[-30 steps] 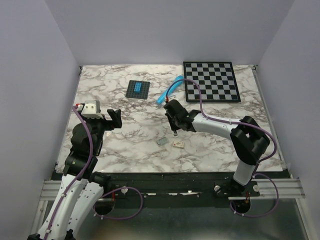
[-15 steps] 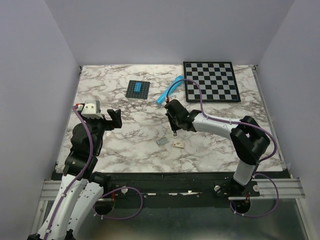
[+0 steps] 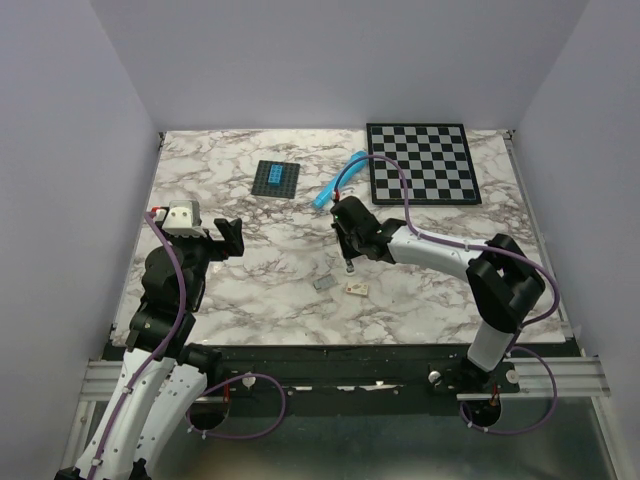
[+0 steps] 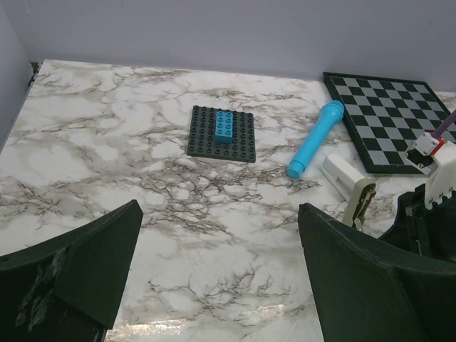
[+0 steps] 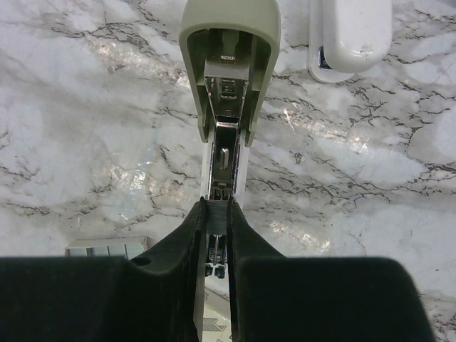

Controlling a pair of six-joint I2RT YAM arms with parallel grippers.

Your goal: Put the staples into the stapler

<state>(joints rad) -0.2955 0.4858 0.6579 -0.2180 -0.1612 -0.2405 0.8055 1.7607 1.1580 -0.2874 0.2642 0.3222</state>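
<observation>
My right gripper (image 5: 216,214) is shut on the staples (image 5: 216,219), a small grey block pinched between its fingertips. It holds them directly over the shiny metal rail (image 5: 225,153) of the stapler (image 5: 229,64), which lies open on the marble with its cream lid swung away. A white part (image 5: 349,32) lies beside the lid. In the top view the right gripper (image 3: 349,255) hides the stapler. The stapler also shows in the left wrist view (image 4: 358,201). My left gripper (image 4: 221,285) is open and empty, held above the table at the left (image 3: 232,238).
A blue cylinder (image 3: 337,181) lies behind the right gripper. A chessboard (image 3: 420,162) lies at the back right. A dark baseplate with a blue brick (image 3: 276,178) lies at the back centre. A grey block (image 3: 323,284) and a small cream box (image 3: 356,288) lie near the front.
The right arm's elbow has shifted slightly to the right while its gripper stays over the stapler. The left arm has not moved.
</observation>
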